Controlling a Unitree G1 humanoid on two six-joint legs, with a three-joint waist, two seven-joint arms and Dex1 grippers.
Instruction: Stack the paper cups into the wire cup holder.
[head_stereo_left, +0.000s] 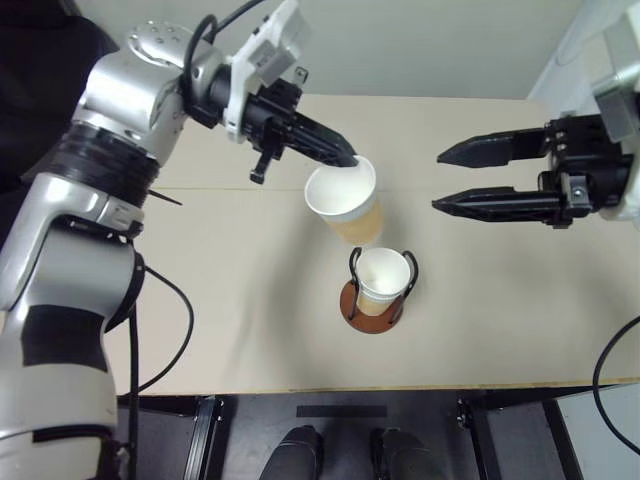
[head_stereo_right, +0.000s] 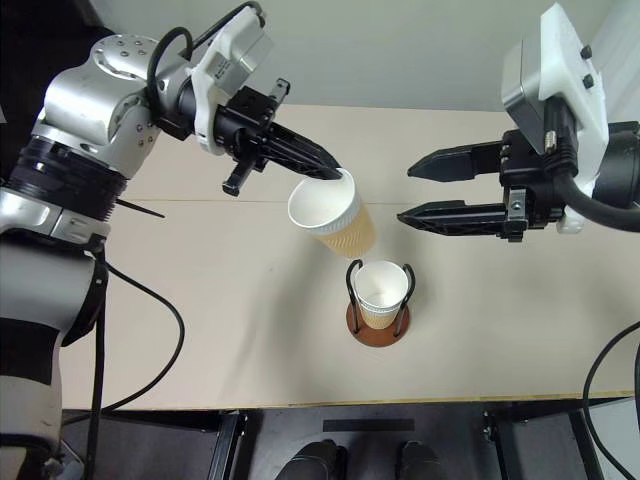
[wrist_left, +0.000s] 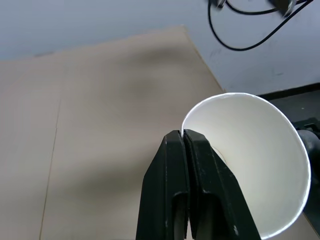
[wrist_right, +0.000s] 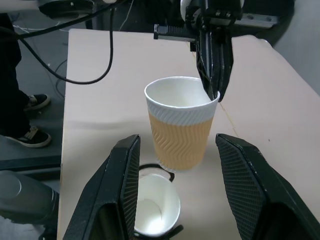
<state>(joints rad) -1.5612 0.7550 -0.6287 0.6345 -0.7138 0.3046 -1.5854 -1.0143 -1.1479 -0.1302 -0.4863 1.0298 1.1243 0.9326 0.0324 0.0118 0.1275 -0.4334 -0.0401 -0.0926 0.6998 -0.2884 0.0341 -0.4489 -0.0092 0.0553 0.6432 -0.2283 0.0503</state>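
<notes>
While the right gripper (head_stereo_right: 405, 192) stands spread, the left gripper (head_stereo_right: 338, 172) pinches a paper cup's (head_stereo_right: 327, 219) rim.

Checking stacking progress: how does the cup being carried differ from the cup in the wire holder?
The carried cup hangs tilted in the air, pinched at its rim by the left end effector; the holder's cup stands upright between the wire cup holder loops, touched by nothing. Both look identical: tan outside, white inside.

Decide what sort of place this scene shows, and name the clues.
Probably a robotics lab or test bench: a plain tan table carries just a wire cup holder, loose cables trail about, and a person's shoes stand beside the table.
</notes>
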